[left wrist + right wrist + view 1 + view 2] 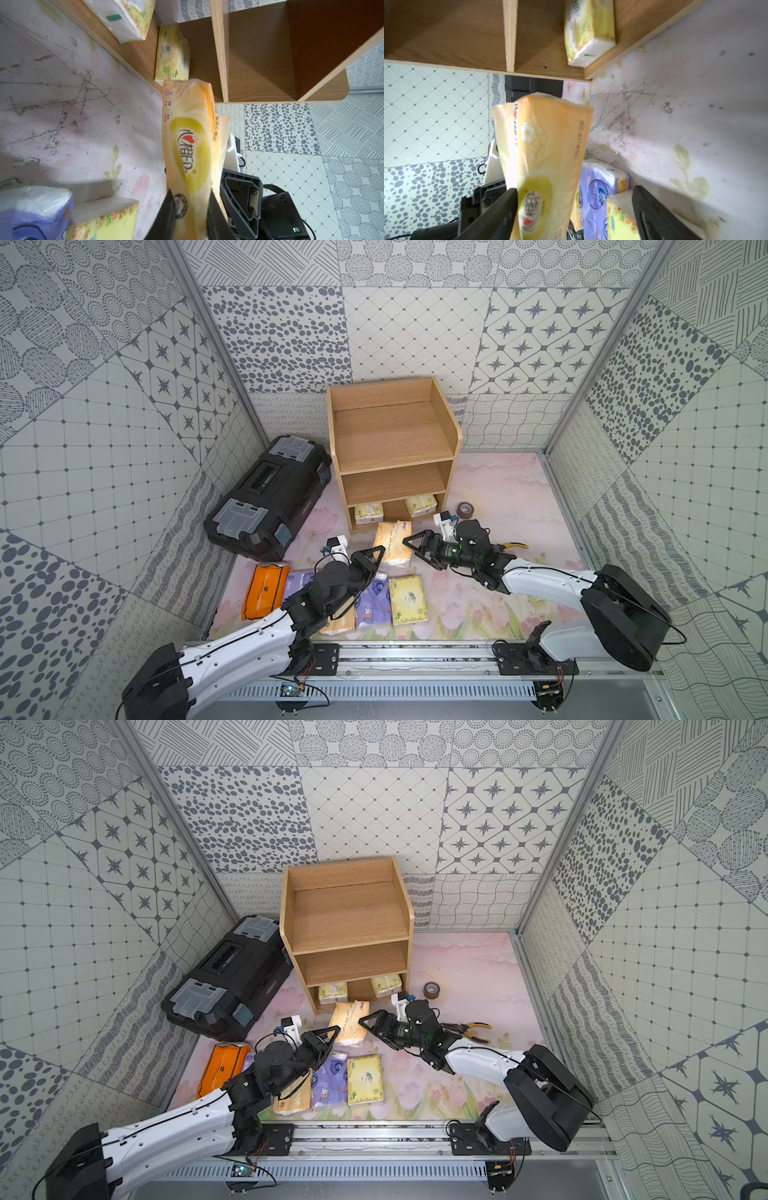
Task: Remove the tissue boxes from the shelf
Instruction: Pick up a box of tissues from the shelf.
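**Peach-yellow pack is out, two more wait on the bottom tier**

We've got the peach-yellow tissue pack (392,541) just in front of the shelf (395,435), outside its bottom tier, with a gripper at each end. The left gripper (191,216) is clenched on it: the left wrist view shows both fingers biting into the soft wrapper. The right gripper (575,207) is open. In the right wrist view one finger lies against the pack and the other stands well apart. We read this as a hand-across, with the right arm taking the load.

Next, we reckon, the right gripper must close and the left back away without snagging the wrapper. The right can then lay the pack on the worktop (498,497) beside the row there, near the orange pack (266,591) and the lavender pack (376,601).

That leaves a pale green-yellow pack (368,512) in the left compartment of the bottom tier and a second green-yellow pack (421,504) in the right.

Both top views show no packs on the two upper tiers, which the wrist views barely reach. The wrist views give us the grip itself, which is too small to judge from above. Only a top view catches the yellow-handled pliers (478,1027) behind the right arm.
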Available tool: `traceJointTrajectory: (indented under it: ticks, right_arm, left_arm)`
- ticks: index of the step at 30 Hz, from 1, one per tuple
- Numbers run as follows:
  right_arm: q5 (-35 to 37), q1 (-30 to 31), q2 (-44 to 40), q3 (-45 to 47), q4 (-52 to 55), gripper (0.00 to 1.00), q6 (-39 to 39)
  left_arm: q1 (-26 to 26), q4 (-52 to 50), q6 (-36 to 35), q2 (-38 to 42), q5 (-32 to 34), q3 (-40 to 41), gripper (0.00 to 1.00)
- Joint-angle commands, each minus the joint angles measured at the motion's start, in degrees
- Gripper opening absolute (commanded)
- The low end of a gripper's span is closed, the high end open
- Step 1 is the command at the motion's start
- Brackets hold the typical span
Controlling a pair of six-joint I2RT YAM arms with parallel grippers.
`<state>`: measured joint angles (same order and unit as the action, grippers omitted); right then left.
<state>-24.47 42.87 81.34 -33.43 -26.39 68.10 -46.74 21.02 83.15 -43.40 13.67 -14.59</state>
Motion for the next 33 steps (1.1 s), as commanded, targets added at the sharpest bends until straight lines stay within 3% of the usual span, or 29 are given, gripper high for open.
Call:
traceJointTrajectory:
  ticks: [1, 10, 16, 19, 22, 26, 33]
  right_arm:
    - [-3.04, 0.78, 1.94, -1.70, -9.63, 0.82, 2.46]
    - [-2.34, 1.62, 3.08, -1.64, -15.06, 0.45, 5.19]
    - [-2.29, 1.63, 2.61, -1.38, -15.62, 0.24, 5.08]
    - [-1.90, 1.26, 1.56, -0.82, -14.18, 0.20, 4.14]
    - [-2.01, -0.14, -0.83, 0.23, -11.18, 0.17, 2.29]
    - [-2.34, -3.87, -8.26, 1.67, 0.72, 0.15, -4.02]
    - [0.82, -12.03, -25.86, -0.47, 38.24, 0.16, -24.09]
  left_arm:
    - [-0.59, 0.02, -2.93, 2.94, -2.77, 1.07, 0.11]
    - [-0.62, 0.52, -2.89, 4.29, -3.89, 1.80, 0.16]
    - [-0.63, -0.27, -2.81, 5.10, -4.36, 1.76, 0.38]
    - [-0.63, -4.14, -2.72, 6.82, -3.61, 1.33, 0.59]
    - [-0.61, -11.20, -2.84, 9.19, -1.90, 0.13, 0.70]
    - [-0.61, -19.14, -4.34, 12.40, 0.84, -1.07, 0.76]
    - [-0.54, -30.60, -9.60, 15.87, 5.92, -3.53, 0.76]
